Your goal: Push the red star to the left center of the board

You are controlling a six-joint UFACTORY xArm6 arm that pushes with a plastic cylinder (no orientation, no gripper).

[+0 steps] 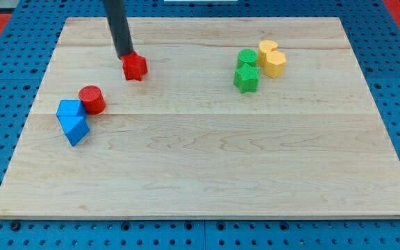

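Camera view, the only one. Clutter sits in two groups on the wooden board (207,173). Toward the view's left, a red cylinder (92,99) stands just beside two blue blocks: a blue cube-like block (69,109) touching the cylinder's lower left, and a blue wedge-shaped block (75,129) directly below it, the two blues touching. This cluster lies at about the middle height of the left side, near the left edge. Toward the view's upper right, well apart from everything else, four blocks huddle together: a green cylinder (247,57) above a green star (246,78), with a yellow heart-like block (268,48) and a yellow hexagonal block (275,64) touching on their right.

The red star (135,67) sits in the upper left part of the board, up and to the right of the red cylinder, with bare wood between them. It looks chunky and blunt-pointed, lying flat.

My tip (126,55) rests at the star's upper left edge, touching or nearly so. The rod has no fingers, so there is nothing to part or close.
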